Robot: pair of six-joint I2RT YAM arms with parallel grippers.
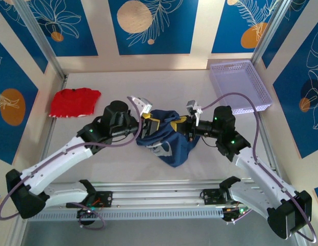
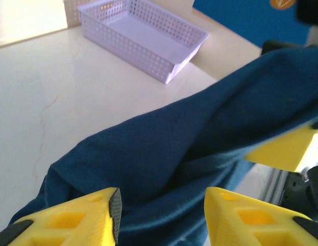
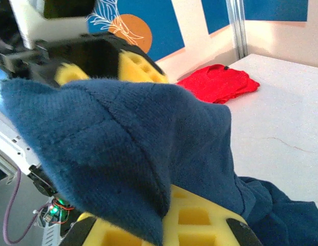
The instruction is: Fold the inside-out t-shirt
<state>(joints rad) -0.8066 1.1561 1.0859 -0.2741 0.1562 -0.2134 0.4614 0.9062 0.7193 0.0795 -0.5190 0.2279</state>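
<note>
1. Two fingers of my right gripper [image 1: 177, 124] are pinched tight on the inside-out t-shirt [image 1: 172, 146].
2. My left gripper [image 2: 161, 207] stands partly open, with cloth in the gap.
3. The shirt is bunched left of the basket [image 1: 240, 87], nearer me.
4. The red garment [image 1: 74, 101] lies far left of the basket.

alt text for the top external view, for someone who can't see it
A bunched navy t-shirt hangs over the middle of a pale table, with the robot's left tool and right tool meeting at its upper edge. A red garment lies at the far left, a lilac mesh basket at the far right.
</note>
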